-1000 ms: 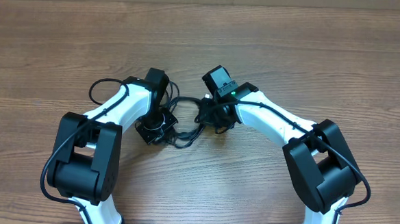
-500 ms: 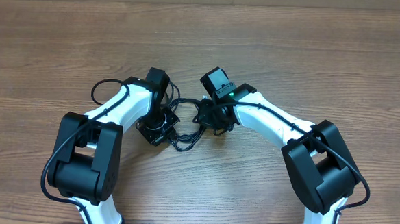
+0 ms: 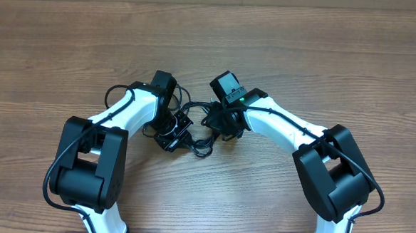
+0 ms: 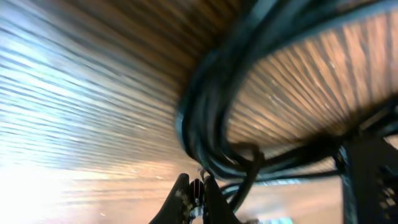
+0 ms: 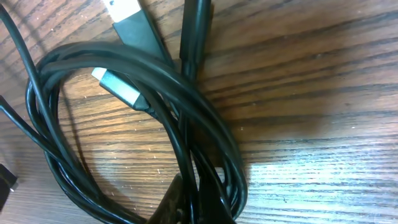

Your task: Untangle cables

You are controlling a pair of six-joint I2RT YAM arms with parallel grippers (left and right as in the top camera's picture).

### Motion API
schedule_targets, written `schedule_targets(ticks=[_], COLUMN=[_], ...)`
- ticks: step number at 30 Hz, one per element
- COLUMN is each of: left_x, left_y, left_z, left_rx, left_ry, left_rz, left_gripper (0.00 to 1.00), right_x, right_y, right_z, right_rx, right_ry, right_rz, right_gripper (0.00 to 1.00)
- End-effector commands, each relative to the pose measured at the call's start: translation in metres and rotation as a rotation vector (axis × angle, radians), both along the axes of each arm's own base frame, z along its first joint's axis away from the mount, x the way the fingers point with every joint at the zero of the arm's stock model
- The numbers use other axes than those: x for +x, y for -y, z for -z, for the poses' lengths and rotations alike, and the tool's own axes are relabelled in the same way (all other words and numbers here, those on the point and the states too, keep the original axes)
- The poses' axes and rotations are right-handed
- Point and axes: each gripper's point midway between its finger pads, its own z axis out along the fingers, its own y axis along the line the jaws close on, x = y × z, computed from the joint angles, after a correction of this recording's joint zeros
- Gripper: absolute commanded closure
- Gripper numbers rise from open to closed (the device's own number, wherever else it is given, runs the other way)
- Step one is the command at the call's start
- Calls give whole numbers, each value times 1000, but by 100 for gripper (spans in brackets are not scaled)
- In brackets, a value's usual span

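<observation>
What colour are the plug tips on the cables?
Silver plug tips on black cables; clearest in the right wrist view.

Mid-table: thin black cables (image 3: 201, 146) bunched between both grippers.
They lie on the brown wooden table (image 3: 304, 57), left gripper (image 3: 173, 135) touching their left side, right gripper (image 3: 220, 124) their right.

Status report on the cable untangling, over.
Left gripper shut at the cables, hold unclear. Right gripper shut on them. Cables looped together on table. Left arm's lead close by.

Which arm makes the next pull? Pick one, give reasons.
Right, probably: the right gripper is shut on the cables, two plugs lying free ahead. Whether the left gripper holds anything is unclear.
</observation>
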Motion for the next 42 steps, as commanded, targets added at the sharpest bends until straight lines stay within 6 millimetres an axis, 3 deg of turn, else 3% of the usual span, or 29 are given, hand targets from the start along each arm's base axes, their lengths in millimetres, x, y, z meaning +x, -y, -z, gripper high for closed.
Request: schedule_targets(ticks=[1,10,18,21,26,29,30,35,38,42], left_x=[-3,2,-1,-1,5,8,9,11,12,14], left_y=[26,26,47,51,52,53,53,52,50,51], left_z=[-14,-8,-8,-7,-7,-8,-8,-6,-5,-5], left_rx=[-154,-117,-131,-128,-137,-141,-142,-127,-117,-126], left_ry=[-22,28,59,70,100,114,117,129,136,164], left_rz=[8,36,77,91,92,92,92,92,95,121], left_gripper=[96,95,94,89,88,87,85,80,78,80], right_x=[-10,-11,-12,-12,-17,-19,-17,-12,-16,-25], right_y=[-8,-8,-8,-8,-8,-15,-19,11,30,44], right_z=[6,6,7,7,6,-9,-26,-49,-47,-41], right_rx=[36,41,39,39,40,131,204,223,200,177], right_ry=[-46,-49,-58,-57,-55,-54,-33,-50,-100,-164], right_rz=[-2,-4,-5,-8,-85,-192,-259,-217,-186,-156], right_gripper=[96,96,96,96,96,96,96,94,88,87])
